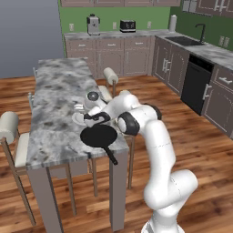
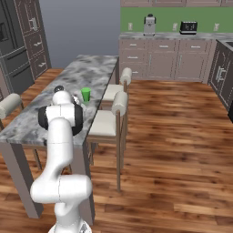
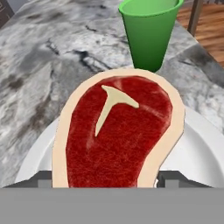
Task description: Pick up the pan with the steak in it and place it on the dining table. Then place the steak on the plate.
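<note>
The white arm [image 1: 157,150] rises from its base, bends at a dark elbow joint and reaches forward and down, the forearm running roughly level. The wrist turns downward at the far end. The gripper [image 1: 93,117] hangs low with its dark body pointing down. From the hand camera both fingers [image 3: 43,178] show only as grey stubs set wide apart; whether they press on anything is hard to judge from here.

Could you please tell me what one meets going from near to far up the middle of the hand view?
Steak → green cup → marbled dining table beyond.
</note>
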